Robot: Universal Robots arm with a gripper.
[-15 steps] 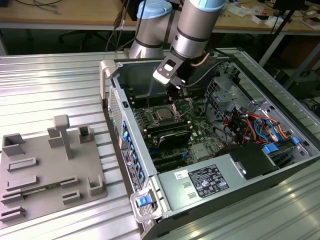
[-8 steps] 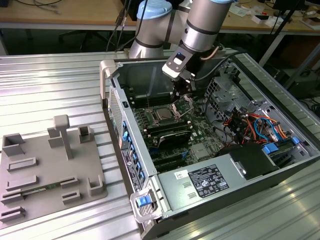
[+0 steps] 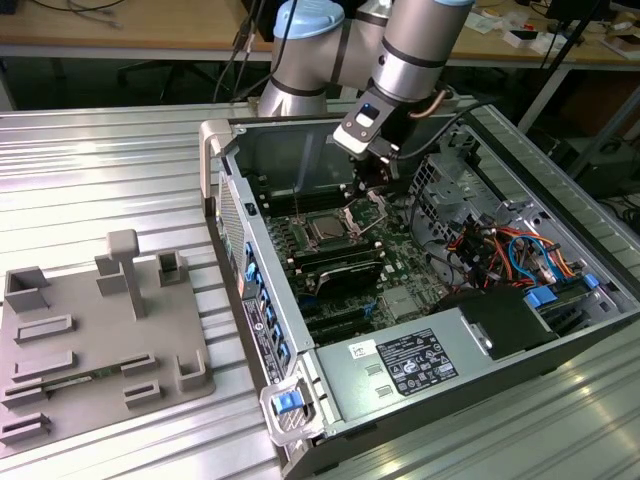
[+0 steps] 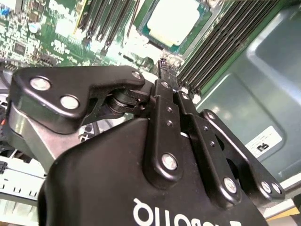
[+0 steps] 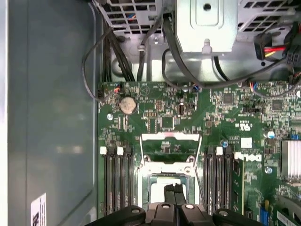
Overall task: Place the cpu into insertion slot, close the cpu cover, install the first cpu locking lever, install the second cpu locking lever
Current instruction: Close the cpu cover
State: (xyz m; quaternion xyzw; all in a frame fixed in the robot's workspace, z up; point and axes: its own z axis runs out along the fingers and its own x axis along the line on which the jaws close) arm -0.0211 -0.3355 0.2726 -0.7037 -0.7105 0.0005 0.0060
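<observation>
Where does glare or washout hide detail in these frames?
In the second wrist view the cpu is washed out to near white; in the first wrist view the chassis wall carries a soft pale reflection while the motherboard is evenly lit; in the exterior view the ribbed metal table shows bright sheen.

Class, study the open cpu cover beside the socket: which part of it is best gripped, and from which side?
Probably the free end bar of the cpu cover, farthest from its hinge at the insertion slot. The thin hollow frame is swung open, leaving that bar exposed; approach from above, pinching across the sheet's thickness.
</observation>
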